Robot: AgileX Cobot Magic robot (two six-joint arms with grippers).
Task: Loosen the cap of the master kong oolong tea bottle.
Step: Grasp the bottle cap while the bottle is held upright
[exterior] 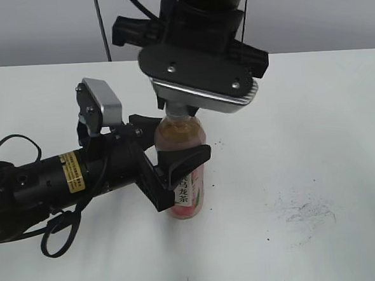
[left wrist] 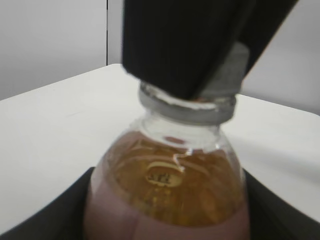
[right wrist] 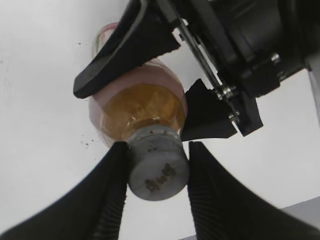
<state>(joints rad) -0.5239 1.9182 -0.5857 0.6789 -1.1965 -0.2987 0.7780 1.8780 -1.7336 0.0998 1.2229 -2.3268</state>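
The cap (right wrist: 158, 174), grey-white with a small dark mark on its top, sits on the neck of the master kong oolong tea bottle (exterior: 183, 172), which stands upright on the white tabletop (exterior: 315, 139) near the middle of the exterior view. The right gripper (right wrist: 156, 187) reaches down from above, its jaws narrowed onto the cap, one ribbed black pad pressed against each side of it. Below, the left gripper (exterior: 173, 163) comes in from the left side at bottle height, and its jaws clasp the bottle around the amber shoulder and the top of the pink label. Amber tea fills the bottle up to the shoulder. Faint dark scuffs and specks (exterior: 306, 213) mark the tabletop to the right of the bottle.
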